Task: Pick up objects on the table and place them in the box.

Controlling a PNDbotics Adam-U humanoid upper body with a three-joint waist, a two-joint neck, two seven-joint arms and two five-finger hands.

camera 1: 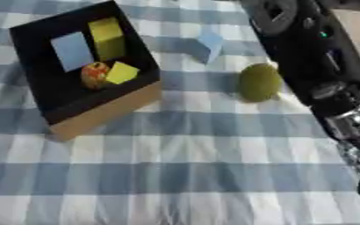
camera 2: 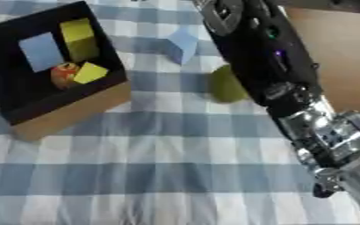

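On the blue-and-white checked tablecloth [camera 1: 183, 167], toward the far left: a box [camera 1: 99, 116] with black interior and tan outer wall, sitting askew. Inside it, a pale blue flat block [camera 1: 72, 50], a tall yellow block [camera 1: 109, 38], a smaller yellow block [camera 1: 122, 72], and a red-orange rounded piece [camera 1: 94, 74] touching the small yellow one. Outside the box, a pale blue block [camera 1: 210, 44] lies on the cloth; near it, an olive-green rounded object [camera 1: 258, 82] sits just beside the right arm [camera 2: 275, 66]. The arm slants across from the right side to the far edge. Right hand [camera 2: 225, 15] shows only partly at the top edge; cannot tell whether its fingers are curled or straight.
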